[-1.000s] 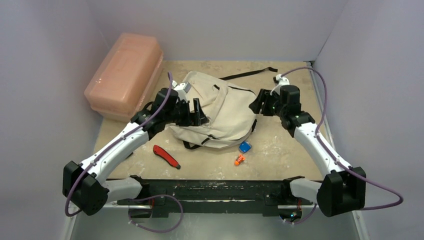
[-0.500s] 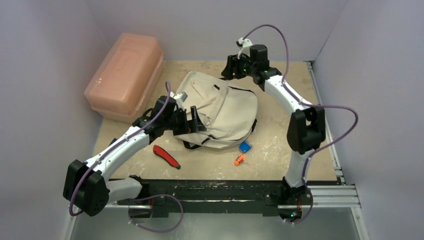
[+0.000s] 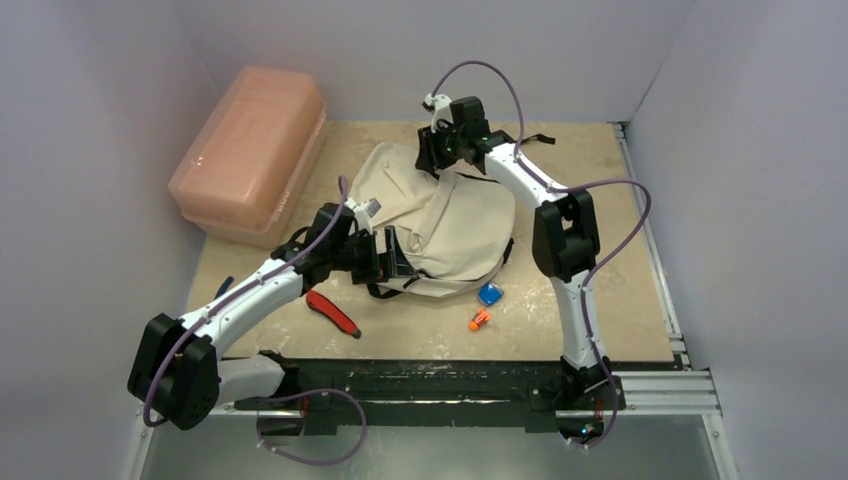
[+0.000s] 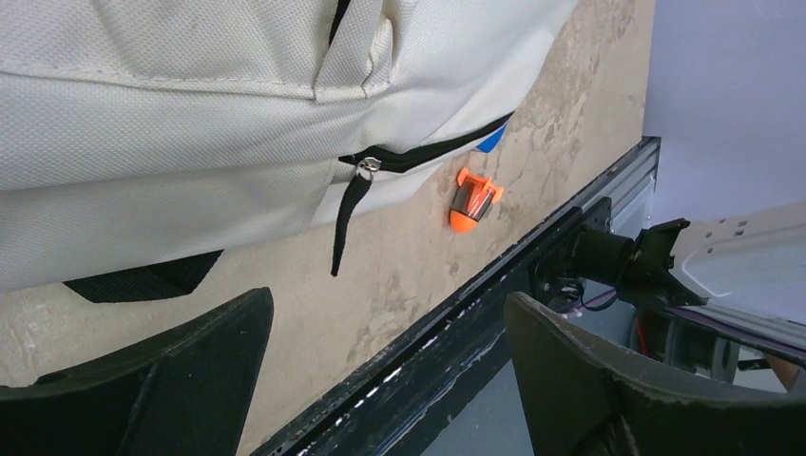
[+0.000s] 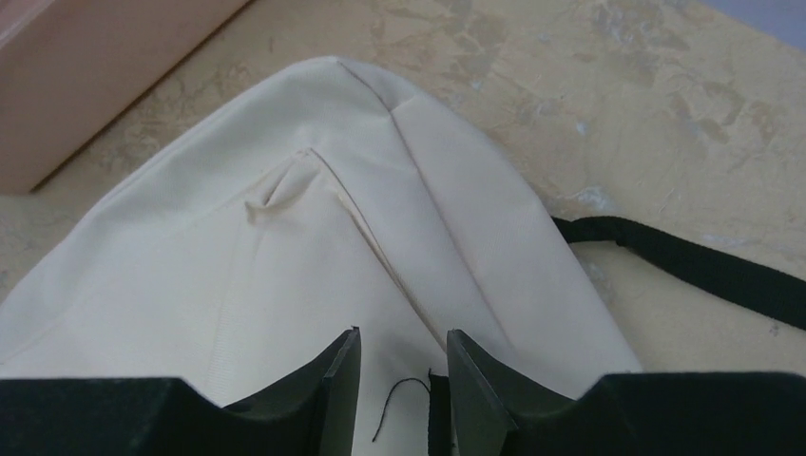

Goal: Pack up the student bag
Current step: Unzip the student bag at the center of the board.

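Note:
The student bag (image 3: 450, 222) is a cream fabric backpack lying flat in the middle of the table. My left gripper (image 3: 386, 262) is at its near left edge. In the left wrist view this gripper (image 4: 388, 313) is open wide, with only table between its fingers. The bag (image 4: 190, 114) and its black zipper pull (image 4: 362, 171) lie just beyond. My right gripper (image 3: 432, 160) reaches over the bag's far end. In the right wrist view it (image 5: 404, 337) is open by a narrow gap above the bag fabric (image 5: 285, 247), with a short black tab (image 5: 437, 408) between the fingers.
A rigid pink box (image 3: 250, 148) stands at the back left. A red cutter (image 3: 332, 313) lies near the front, and a blue item (image 3: 489, 294) and a small orange item (image 3: 479, 320) lie by the bag's near edge. A black strap (image 3: 515, 143) trails behind the bag.
The right arm swung from the bag's right side round to its far end and its jaws narrowed. The left gripper slid slightly nearer along the bag's edge and opened wider.

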### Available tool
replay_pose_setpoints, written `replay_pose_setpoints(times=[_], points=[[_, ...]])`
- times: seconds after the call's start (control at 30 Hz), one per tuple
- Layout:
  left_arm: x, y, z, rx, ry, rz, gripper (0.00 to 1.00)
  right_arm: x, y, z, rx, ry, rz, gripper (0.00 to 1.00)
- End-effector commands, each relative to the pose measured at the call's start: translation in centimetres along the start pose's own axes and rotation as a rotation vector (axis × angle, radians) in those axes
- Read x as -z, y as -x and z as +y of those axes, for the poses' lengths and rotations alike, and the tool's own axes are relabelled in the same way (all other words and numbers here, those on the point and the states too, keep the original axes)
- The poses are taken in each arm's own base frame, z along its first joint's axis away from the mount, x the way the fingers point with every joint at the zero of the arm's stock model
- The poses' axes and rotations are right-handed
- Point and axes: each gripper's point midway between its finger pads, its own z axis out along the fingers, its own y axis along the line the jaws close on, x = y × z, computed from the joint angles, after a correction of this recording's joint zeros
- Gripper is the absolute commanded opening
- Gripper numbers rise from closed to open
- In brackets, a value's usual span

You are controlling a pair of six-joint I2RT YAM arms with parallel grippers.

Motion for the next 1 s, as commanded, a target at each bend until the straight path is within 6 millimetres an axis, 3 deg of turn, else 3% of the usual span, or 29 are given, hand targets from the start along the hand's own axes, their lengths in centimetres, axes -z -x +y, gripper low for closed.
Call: replay_pose_setpoints(times=[0.0,0.47,0.67,0.77,0.9,0.97], points=[[0.3,0.7,-0.8,-0.031,-0.043,-0.027,0.91,0.8,0.8,0.4,0.077,-0.02,0.011,0.42],[-0.5,0.2,-0.1,-0.01,-0.042,-0.004,0.91,1.5,-2.7,-0.3,0.089,-0.069,0.091,0.48],[-0.8,0.4,0.3,0.007,-0.03,0.0,0.91,2.2,-2.3,0.8,0.073,-0.03,0.07,0.24],[-1.2,1.1,0.2,0.033,-0.044,-0.006,0.9,3.0,-1.3,1.7,0.054,-0.002,0.031,0.17],[-2.6,2.1,-0.2,0.103,-0.101,0.006,0.84,4.5,0.8,3.4,0.006,0.042,-0.027,0.0],[-3.2,2.5,-0.5,0.143,-0.131,0.012,0.8,5.5,1.8,4.3,-0.014,0.066,-0.063,0.0]])
